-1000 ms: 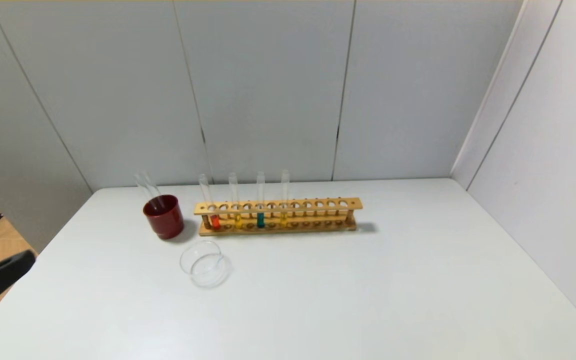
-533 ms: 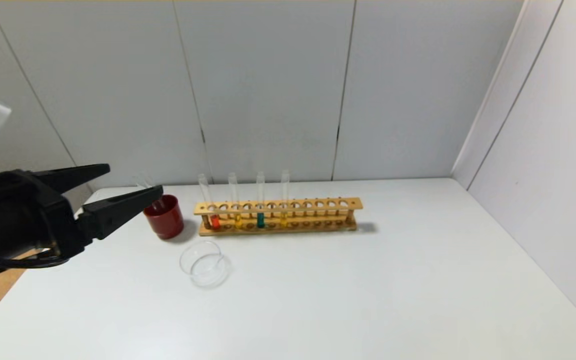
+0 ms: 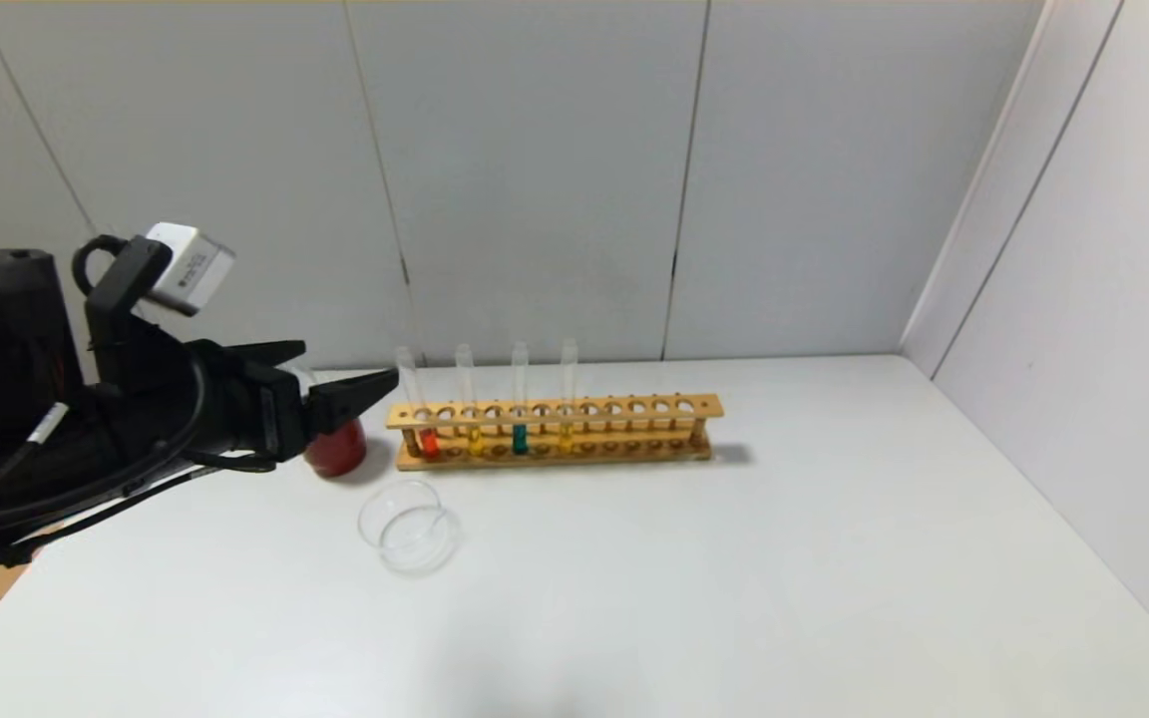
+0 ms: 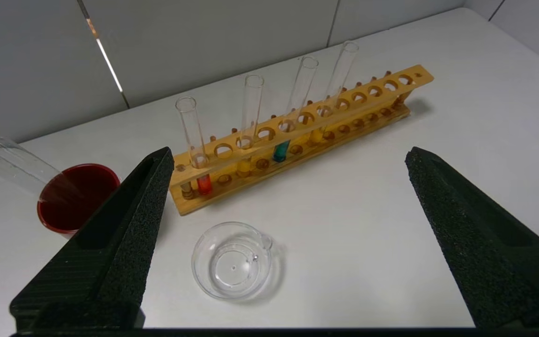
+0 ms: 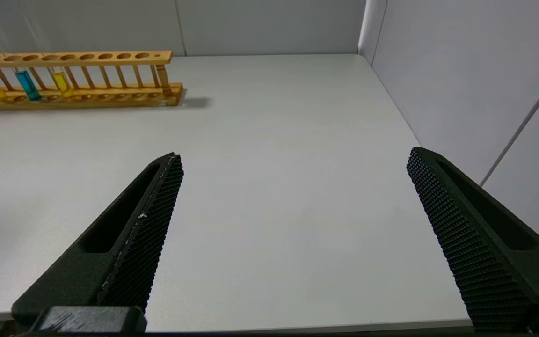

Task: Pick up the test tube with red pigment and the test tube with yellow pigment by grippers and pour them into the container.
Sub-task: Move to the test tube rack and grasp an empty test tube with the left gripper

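Observation:
A wooden rack (image 3: 634, 407) at the back of the table holds several tubes. The test tube with red pigment (image 3: 429, 442) (image 4: 204, 182) stands at the rack's left end. The test tube with yellow pigment (image 3: 566, 436) (image 4: 316, 135) (image 5: 62, 83) stands just right of a teal-liquid tube. The container (image 3: 407, 526) (image 4: 232, 260), a clear dish, lies empty in front of the rack's left end. My left gripper (image 3: 347, 364) (image 4: 288, 152) hovers open and empty left of the rack, over the dark red cup. My right gripper (image 5: 295, 156) is open and empty above the table's right part, outside the head view.
A dark red cup (image 3: 337, 451) (image 4: 77, 196) with empty glass tubes (image 4: 7, 159) stands left of the rack, partly behind my left gripper. A paler yellow tube (image 3: 475, 441) and a teal tube (image 3: 520, 439) share the rack. Walls close in behind and to the right.
My left arm has swung in from the left edge and down, its open fingertips now nearly at the rack's left end. Nothing on the table has moved.

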Available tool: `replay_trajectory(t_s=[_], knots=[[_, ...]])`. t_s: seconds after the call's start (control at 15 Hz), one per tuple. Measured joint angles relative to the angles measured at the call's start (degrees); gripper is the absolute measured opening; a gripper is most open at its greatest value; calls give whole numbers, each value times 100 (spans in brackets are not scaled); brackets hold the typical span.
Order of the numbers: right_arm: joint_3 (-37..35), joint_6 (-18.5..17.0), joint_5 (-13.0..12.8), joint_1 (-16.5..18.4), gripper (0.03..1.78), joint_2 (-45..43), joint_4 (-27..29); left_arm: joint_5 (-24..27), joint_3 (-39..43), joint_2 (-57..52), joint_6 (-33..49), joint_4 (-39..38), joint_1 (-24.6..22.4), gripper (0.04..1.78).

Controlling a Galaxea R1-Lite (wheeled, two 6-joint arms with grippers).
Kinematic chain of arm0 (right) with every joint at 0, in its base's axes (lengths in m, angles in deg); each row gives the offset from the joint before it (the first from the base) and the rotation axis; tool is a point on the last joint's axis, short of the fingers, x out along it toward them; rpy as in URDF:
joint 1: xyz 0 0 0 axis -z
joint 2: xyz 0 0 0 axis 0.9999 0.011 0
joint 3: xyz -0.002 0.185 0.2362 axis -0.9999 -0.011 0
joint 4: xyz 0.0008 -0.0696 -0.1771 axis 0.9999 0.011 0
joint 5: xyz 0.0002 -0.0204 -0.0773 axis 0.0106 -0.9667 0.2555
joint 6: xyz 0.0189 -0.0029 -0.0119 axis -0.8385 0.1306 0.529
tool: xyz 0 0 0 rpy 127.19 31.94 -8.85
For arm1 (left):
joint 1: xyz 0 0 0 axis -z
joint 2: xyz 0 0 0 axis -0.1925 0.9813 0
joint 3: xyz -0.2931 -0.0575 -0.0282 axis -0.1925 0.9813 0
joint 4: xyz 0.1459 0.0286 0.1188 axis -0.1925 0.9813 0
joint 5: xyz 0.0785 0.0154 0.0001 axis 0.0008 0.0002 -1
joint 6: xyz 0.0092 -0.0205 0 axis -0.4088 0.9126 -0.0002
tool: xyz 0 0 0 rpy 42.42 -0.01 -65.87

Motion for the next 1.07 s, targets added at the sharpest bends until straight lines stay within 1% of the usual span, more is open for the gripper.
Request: replay_trajectory(t_s=[0.47, 0.93, 1.07], knots=[[0, -2, -2, 2, 175, 0, 0, -13, -30, 1224, -15, -972, -104, 175], [0, -2, -2, 2, 175, 0, 0, -24, -74, 1880, -12, -1069, -176, 175], [0, 0, 0, 2, 175, 0, 0, -22, -98, 2043, -12, -1268, -211, 175]])
